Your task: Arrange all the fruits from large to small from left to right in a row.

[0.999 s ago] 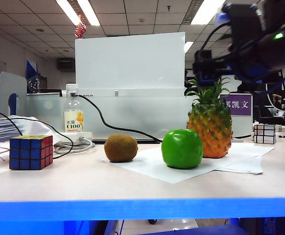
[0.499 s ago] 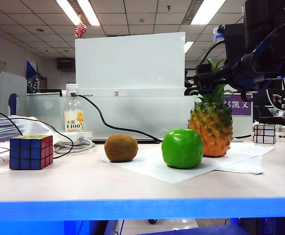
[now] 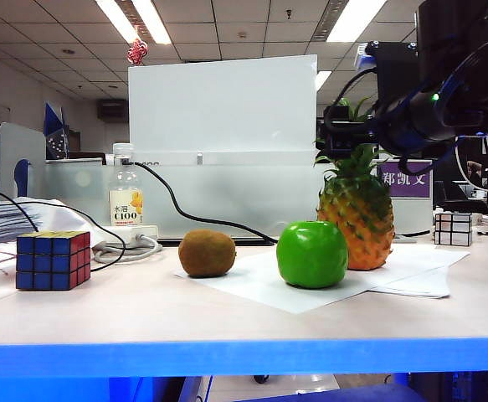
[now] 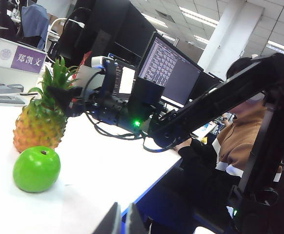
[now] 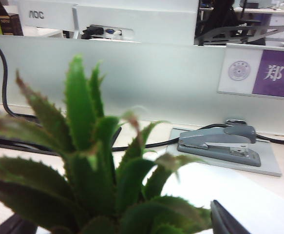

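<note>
- Your exterior camera is sitting low at the table's [image 3: 227,318] near edge, facing the far partition.
- Your left wrist camera is looking rightward across at the pineapple [image 4: 40,124].
- Your right wrist camera is hovering just beside that pineapple's crown [image 5: 90,180], facing far.

Kiwi [image 3: 207,253], apple [image 3: 311,254], upright pineapple [image 3: 357,219]

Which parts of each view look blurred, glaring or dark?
Exterior view: ceiling strip lights glare white, right gripper dark above the orange-yellow pineapple with green spiky crown. Right wrist view: the crown fills the foreground, soft and out of focus. Left wrist view: glossy green apple sharp, left gripper a dark blur.
</note>
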